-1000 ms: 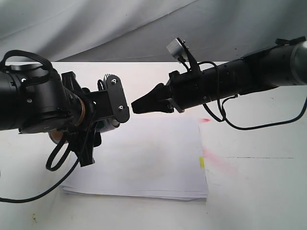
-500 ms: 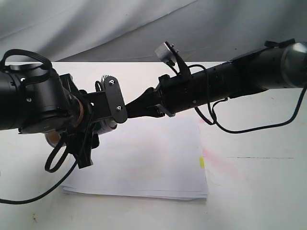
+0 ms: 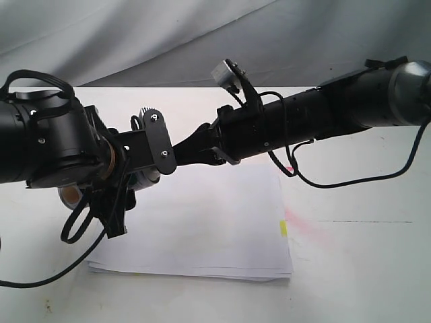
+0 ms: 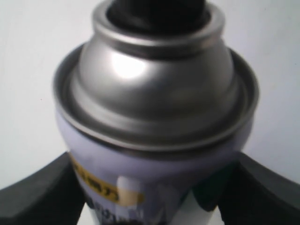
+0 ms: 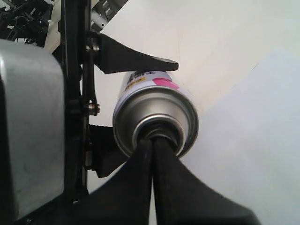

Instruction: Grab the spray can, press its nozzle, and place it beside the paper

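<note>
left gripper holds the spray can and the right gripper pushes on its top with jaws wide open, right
No: the right gripper has its jaws shut together, not wide open, as the right wrist view shows. The left gripper does hold the spray can.

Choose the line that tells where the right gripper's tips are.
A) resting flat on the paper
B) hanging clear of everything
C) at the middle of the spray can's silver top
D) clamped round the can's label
C: in the right wrist view the right gripper, its tips closed together, meets the centre of the silver top of the spray can, which the left gripper holds by its sides.
</note>
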